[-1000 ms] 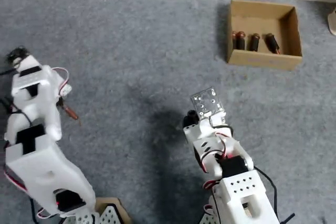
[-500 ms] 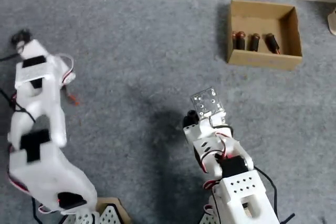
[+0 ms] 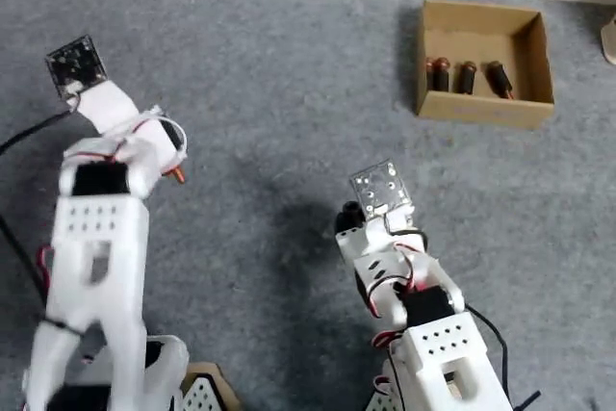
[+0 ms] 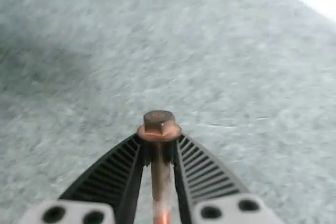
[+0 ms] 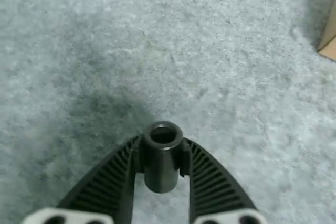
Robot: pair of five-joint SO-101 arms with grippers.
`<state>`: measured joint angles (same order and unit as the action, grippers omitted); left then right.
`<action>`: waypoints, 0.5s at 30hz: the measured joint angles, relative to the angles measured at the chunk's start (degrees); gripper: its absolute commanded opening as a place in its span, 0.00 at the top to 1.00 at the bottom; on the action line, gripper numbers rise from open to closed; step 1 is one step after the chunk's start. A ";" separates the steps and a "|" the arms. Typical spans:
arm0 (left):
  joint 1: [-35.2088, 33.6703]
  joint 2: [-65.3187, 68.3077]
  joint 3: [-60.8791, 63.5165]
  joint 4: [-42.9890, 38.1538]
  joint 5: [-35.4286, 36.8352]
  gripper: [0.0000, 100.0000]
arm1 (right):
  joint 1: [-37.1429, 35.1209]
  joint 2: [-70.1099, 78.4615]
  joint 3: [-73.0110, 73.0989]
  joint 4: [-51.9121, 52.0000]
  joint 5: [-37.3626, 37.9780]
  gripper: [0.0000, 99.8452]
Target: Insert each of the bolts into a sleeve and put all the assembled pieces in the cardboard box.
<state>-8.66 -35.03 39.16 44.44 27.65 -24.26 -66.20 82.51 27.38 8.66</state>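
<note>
My left gripper (image 4: 159, 148) is shut on a copper bolt (image 4: 159, 125), hex head out past the fingertips, held above the grey carpet. From above, the bolt's tip (image 3: 177, 173) pokes out beside the left arm at the left of the table. My right gripper (image 5: 161, 153) is shut on a black sleeve (image 5: 162, 158), open end up; in the high view the sleeve (image 3: 347, 221) sits at the table's middle. The cardboard box (image 3: 478, 111) stands at the far right with four assembled pieces (image 3: 465, 75) in a row inside.
Grey carpet covers the table between the arms and the box. A corner of the box (image 5: 329, 45) appears in the right wrist view. A pale object (image 3: 608, 40) lies at the right edge, and a cardboard scrap (image 3: 207, 377) by the left arm's base.
The left arm has swung from the table's left edge toward the middle and turned its wrist, carrying the bolt with it. The right arm has stayed still.
</note>
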 measured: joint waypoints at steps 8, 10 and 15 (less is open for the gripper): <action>4.04 -8.26 7.38 -12.31 3.96 0.99 | -8.88 -0.18 2.20 -11.87 -1.23 0.99; 4.75 -9.32 9.14 -15.30 4.66 0.99 | -10.11 -0.26 2.81 -14.24 -1.23 0.99; 10.02 -12.13 13.36 -21.71 4.75 0.99 | -11.16 -0.18 6.24 -18.37 -1.23 0.99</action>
<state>1.36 -47.16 52.53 22.73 32.40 -35.43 -66.37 88.75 9.01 7.43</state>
